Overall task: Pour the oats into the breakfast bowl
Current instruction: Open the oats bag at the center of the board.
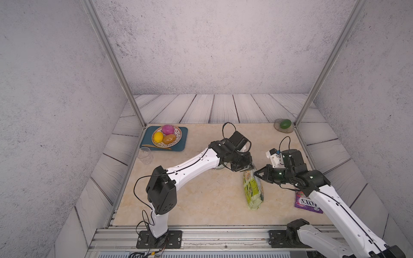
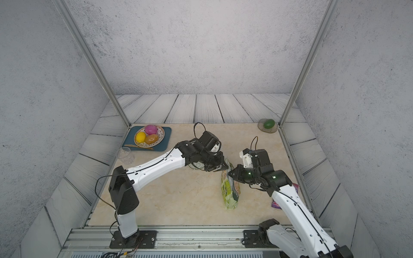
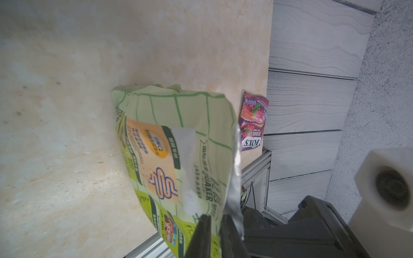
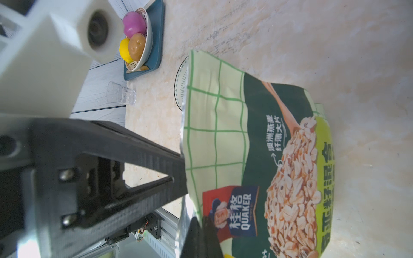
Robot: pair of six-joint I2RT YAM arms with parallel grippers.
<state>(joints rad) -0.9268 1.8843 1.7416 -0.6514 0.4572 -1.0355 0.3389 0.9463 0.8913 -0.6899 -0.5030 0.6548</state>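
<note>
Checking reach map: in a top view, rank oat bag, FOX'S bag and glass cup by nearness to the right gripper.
1. Oat bag: mid-scene, its top pinched in the right gripper's jaws.
2. FOX'S bag: right side, partly under the right arm.
3. Glass cup: far across, left side.

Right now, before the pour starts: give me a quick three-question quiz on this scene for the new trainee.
1. True or false: the right hand is shut on the top edge of the oat bag.
2. Where is the breakfast bowl? A: on the table, partly hidden under the left arm. B: in the right hand. C: upside down on the oat bag.
3. How many fruits lie in the patterned dish?
Key: 1 true; 2 A; 3 three.
</note>
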